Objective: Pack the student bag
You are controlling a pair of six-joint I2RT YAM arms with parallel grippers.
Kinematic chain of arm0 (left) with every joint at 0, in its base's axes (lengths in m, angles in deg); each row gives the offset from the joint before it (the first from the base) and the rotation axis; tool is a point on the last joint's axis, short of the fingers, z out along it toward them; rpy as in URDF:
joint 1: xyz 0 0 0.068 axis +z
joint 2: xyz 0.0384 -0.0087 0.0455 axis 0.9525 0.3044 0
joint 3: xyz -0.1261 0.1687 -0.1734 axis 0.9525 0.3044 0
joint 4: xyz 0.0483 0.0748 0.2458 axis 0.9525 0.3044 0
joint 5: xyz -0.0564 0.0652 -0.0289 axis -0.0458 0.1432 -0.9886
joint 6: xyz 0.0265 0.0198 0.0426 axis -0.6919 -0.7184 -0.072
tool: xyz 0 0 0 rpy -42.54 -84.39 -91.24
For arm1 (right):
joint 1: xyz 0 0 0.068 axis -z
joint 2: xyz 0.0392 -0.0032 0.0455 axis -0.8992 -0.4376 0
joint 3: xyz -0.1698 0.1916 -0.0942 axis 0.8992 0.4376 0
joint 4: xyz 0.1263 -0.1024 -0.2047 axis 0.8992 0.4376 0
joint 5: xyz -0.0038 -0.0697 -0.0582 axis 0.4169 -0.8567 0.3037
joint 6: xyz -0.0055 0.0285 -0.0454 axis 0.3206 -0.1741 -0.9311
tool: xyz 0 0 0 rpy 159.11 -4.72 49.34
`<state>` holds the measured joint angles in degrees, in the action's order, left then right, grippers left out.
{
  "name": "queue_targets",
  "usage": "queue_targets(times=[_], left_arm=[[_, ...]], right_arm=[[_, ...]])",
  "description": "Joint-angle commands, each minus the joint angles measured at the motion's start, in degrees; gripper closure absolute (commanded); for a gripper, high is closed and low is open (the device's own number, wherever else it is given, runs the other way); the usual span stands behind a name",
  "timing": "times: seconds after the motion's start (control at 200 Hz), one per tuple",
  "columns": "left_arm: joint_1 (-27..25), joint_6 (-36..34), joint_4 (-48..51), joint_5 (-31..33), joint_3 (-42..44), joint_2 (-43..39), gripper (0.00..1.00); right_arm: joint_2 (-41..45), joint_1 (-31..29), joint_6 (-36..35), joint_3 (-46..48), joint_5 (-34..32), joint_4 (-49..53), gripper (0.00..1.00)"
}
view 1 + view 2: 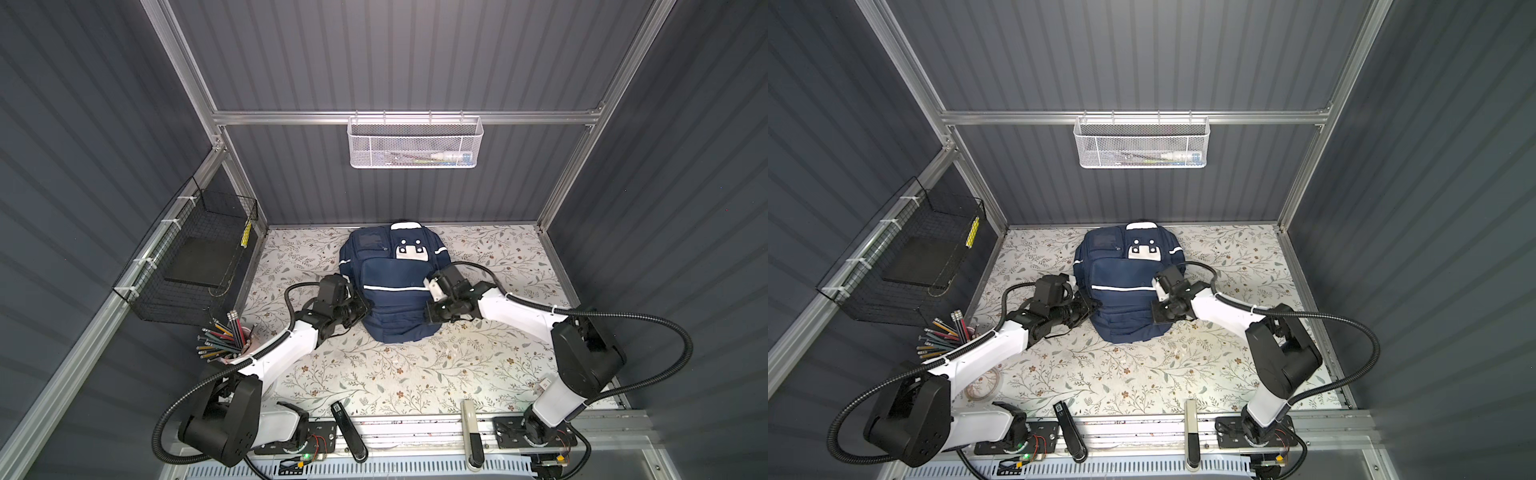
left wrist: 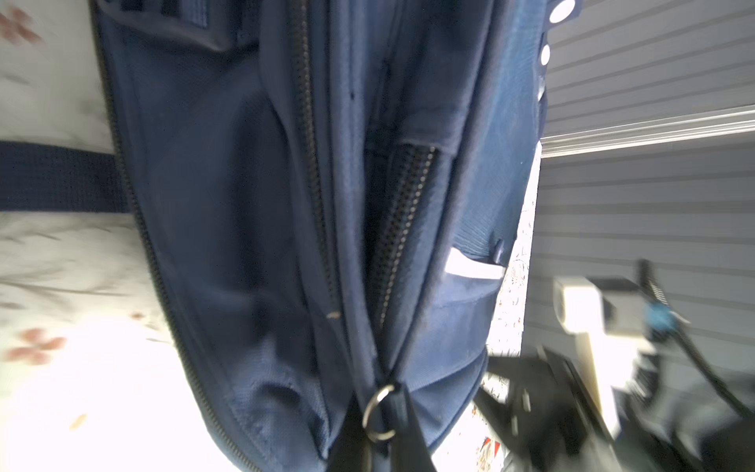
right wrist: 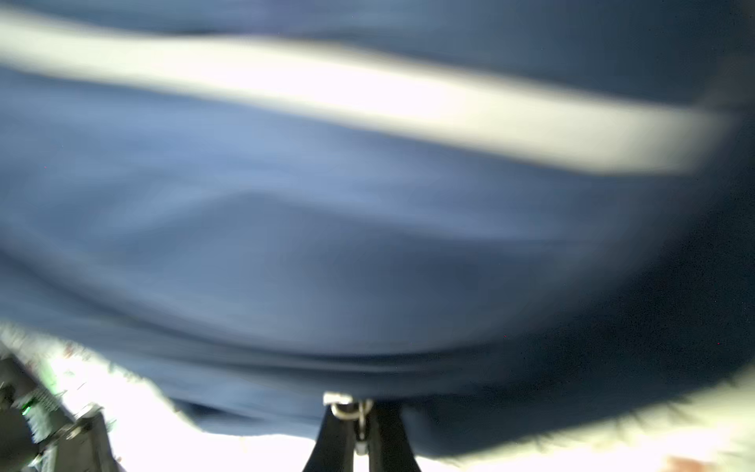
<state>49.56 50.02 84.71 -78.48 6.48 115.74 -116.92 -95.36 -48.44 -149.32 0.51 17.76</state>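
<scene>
My left jaws clench one zip ring (image 2: 380,412), my right jaws another zip ring (image 3: 350,410), because the student bag (image 1: 392,299) is soft and floppy.

Blur is smearing the student bag (image 3: 327,245) in the right wrist view, and the mesh basket (image 1: 374,141) is veiling its contents.

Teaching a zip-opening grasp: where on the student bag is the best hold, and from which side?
The metal ring pull on the student bag's left flank, approached from the left, in line with the zipper: the ring juts clear of the fabric.
</scene>
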Motion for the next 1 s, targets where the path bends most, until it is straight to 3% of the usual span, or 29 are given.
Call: queue_targets(times=[0.0,0.11,0.225,0.355,0.395,0.455,0.535,0.66,0.75,0.851,0.996], left_arm=[[3.38,-6.59,7.01,1.48,-3.52,-2.22,1.0],[3.77,-7.62,6.62,1.34,-4.77,0.16,1.0],[5.62,-10.65,5.84,2.94,-8.19,5.31,1.0],[8.39,-12.29,3.6,1.01,-14.36,12.28,0.74],[8.17,-12.6,3.77,0.37,-16.2,13.11,0.62],[7.44,-11.54,3.91,0.38,-16.49,12.14,0.45],[7.44,-9.94,5.17,2.07,-12.99,6.71,0.35],[5.92,-6.66,9.9,5.57,-4.1,-5.64,0.32],[0.26,-0.07,8.13,6.9,1.99,-10.43,0.33],[-5.34,6.87,-3.18,5.92,6.33,-7.01,0.31],[-7.31,5.33,-8.0,8.77,1.82,0.26,0.31]], right_arm=[[-1.56,7.05,-4.39,0.02,-5.59,4.64,1.0],[-1.09,7.67,-4.5,-0.86,-3.53,4.52,1.0],[1.46,2.68,-2.54,-0.21,-3.4,6.25,1.0],[3.97,-6.82,3.43,0.71,-1.09,4.62,1.0],[3.52,-10.03,4.61,-0.62,-1.08,4.28,1.0],[1.56,-14.0,4.96,-4.44,-1.38,4.8,1.0],[-2.01,-16.76,5.15,-9.98,-0.77,4.73,1.0],[-7.54,-18.47,5.36,-16.35,0.53,3.71,1.0],[-9.94,-19.32,5.2,-19.01,1.13,3.25,1.0],[-10.54,-20.65,5.07,-19.49,1.65,2.22,1.0],[-8.98,-21.7,5.03,-17.33,1.78,1.86,1.0]])
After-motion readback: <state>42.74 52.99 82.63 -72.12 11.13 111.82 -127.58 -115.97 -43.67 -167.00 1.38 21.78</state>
